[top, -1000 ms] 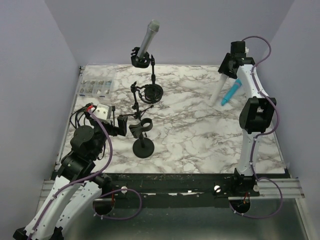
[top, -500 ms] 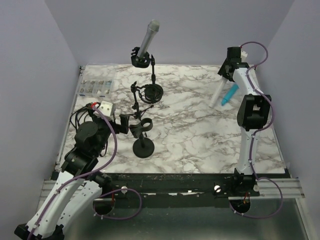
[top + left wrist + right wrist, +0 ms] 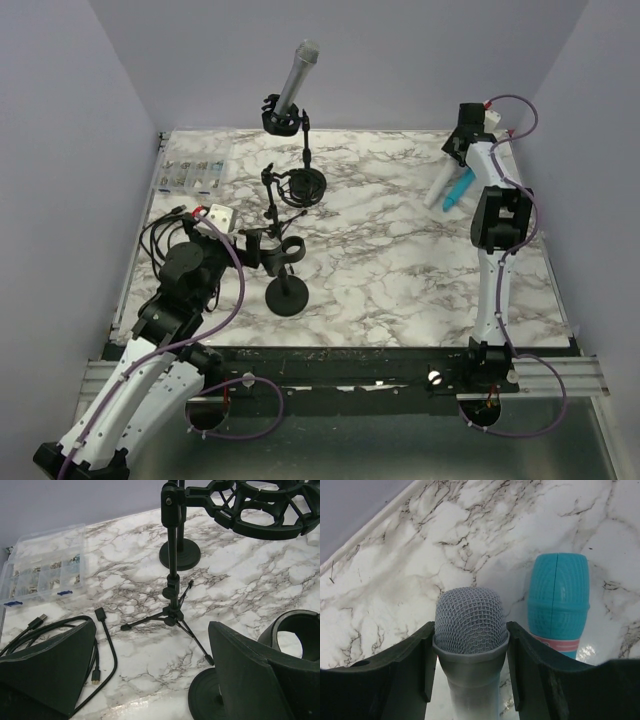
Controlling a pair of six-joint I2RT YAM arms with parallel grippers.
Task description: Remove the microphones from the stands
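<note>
Far left: clear plastic compartment box point(image 3: 42, 565), contents too small to read. Left gripper point(image 3: 152, 627): jaws wide apart, holding nothing, beside black round-base stand point(image 3: 287, 297). Far centre: grey stick microphone point(image 3: 296, 78) seated in tall black clip stand point(image 3: 306, 150), long axis tilted, mesh head up and right. Far right: right gripper point(image 3: 470, 645) clamped on second silver mesh-headed microphone point(image 3: 471, 622), handle angled down at white marble table point(image 3: 380, 250); teal microphone point(image 3: 559, 600) lies just beside.
</note>
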